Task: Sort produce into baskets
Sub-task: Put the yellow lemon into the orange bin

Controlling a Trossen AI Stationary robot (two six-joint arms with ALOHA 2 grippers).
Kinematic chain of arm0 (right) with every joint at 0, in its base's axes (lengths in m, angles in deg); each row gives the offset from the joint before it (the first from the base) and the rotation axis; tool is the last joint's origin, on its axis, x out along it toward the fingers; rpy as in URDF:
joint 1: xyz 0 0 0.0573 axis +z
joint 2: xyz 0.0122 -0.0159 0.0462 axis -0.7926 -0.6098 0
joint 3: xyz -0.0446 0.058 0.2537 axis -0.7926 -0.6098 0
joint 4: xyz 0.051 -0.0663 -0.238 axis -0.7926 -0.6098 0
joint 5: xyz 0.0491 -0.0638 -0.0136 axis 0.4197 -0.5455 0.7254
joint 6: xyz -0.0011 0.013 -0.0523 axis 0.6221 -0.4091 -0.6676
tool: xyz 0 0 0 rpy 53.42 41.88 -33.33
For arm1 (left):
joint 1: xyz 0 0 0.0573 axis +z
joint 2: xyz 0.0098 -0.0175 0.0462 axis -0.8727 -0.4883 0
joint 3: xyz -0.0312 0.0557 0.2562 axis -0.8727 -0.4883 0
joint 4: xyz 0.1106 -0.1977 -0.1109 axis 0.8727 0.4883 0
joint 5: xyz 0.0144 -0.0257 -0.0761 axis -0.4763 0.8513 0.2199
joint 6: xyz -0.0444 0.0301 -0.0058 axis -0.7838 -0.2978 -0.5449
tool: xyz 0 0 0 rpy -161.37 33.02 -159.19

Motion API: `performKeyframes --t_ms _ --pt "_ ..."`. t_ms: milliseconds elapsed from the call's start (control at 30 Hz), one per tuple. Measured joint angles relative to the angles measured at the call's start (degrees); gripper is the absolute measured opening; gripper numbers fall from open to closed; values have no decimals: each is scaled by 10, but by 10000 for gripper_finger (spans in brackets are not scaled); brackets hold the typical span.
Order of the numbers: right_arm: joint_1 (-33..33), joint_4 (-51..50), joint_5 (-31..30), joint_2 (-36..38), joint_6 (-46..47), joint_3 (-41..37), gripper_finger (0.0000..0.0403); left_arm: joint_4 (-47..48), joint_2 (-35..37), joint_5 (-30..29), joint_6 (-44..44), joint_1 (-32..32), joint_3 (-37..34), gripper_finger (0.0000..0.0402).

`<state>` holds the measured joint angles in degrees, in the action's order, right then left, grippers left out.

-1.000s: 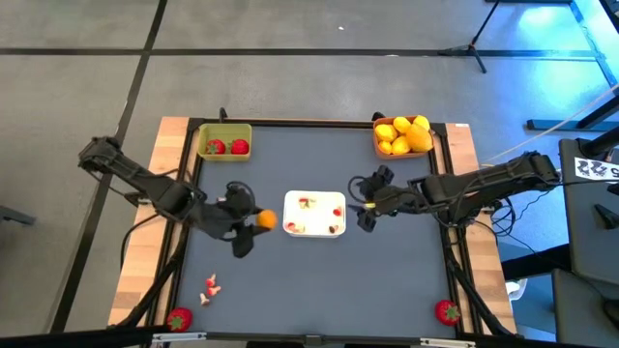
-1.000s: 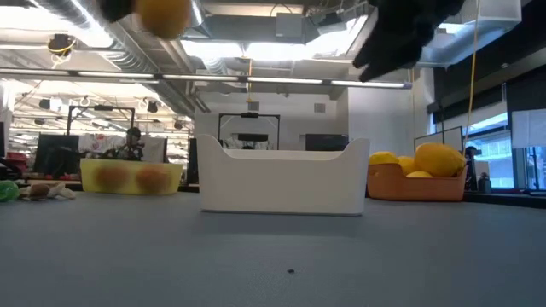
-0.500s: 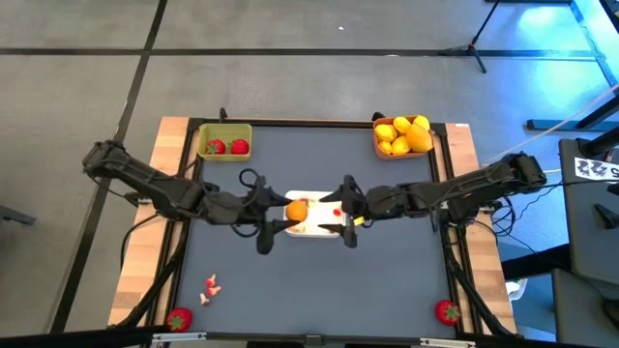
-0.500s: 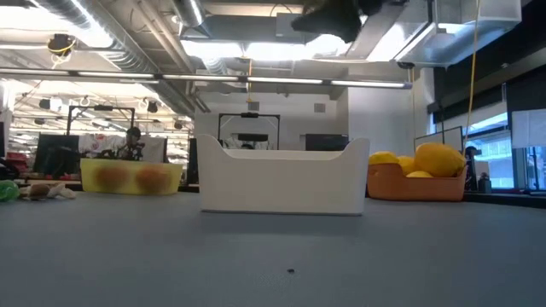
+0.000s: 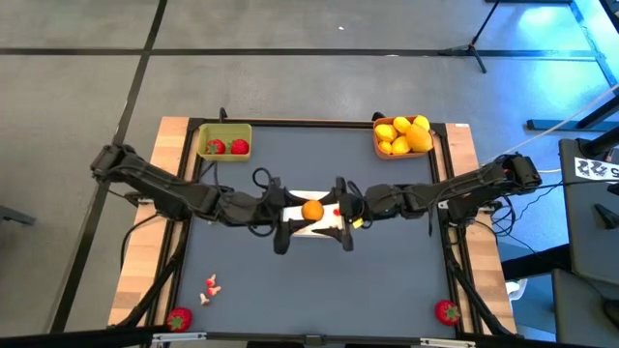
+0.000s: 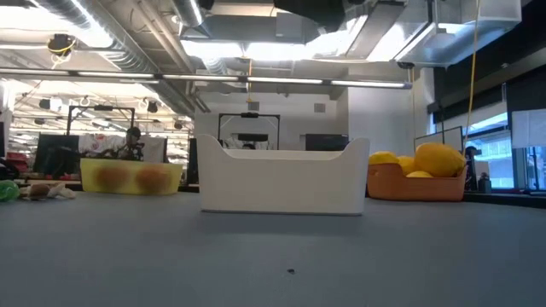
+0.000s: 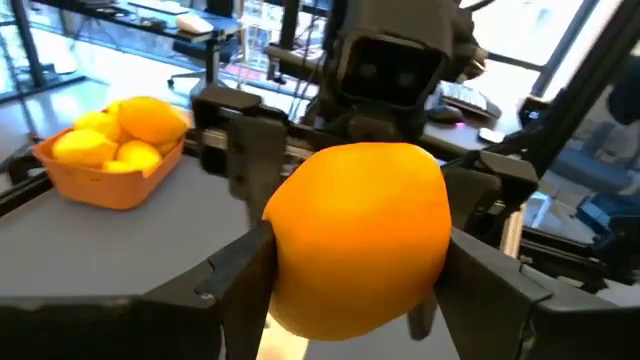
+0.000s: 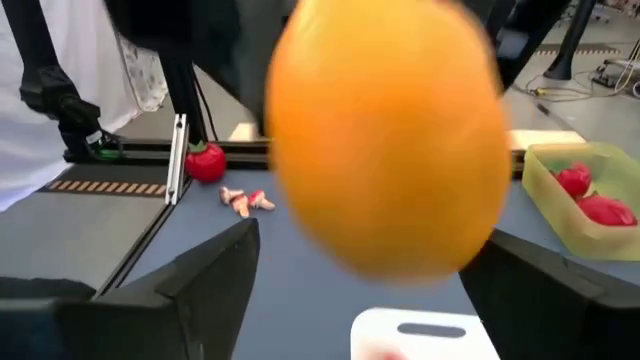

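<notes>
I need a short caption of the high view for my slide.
Above the white tray, the left gripper holds an orange fruit toward the open right gripper.

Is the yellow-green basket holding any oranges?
No. In the high view the yellow-green basket holds only two red strawberries.

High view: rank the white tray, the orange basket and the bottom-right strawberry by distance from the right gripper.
1. White tray, right under the right gripper at table centre.
2. Orange basket, back right corner.
3. Strawberry, front right corner, slightly farther than the basket.
</notes>
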<state>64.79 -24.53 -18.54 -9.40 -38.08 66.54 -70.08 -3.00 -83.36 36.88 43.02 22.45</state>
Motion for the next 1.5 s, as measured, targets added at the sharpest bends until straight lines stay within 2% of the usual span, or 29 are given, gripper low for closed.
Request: performKeyframes --t_ms 333,667,867,967,1067,1367,1500 --pt "0 22 5 0 -18 0 245 -3 -13 4 -5 0 1 235" --pt "0 16 0 1 -22 0 232 -8 -15 0 4 2 0 237" --pt "0 -1 -27 2 -21 2 231 -6 -16 -8 1 3 0 289" --pt "1 -28 -36 10 -10 2 231 24 -5 -6 14 3 -1 315" --pt "1 -76 -76 28 2 2 231 61 19 -4 21 0 -1 326" --pt "-7 -302 -272 110 56 2 230 196 47 -5 -30 3 -1 328" --pt "-39 -419 -308 156 113 2 230 253 47 -5 -56 3 -1 328"
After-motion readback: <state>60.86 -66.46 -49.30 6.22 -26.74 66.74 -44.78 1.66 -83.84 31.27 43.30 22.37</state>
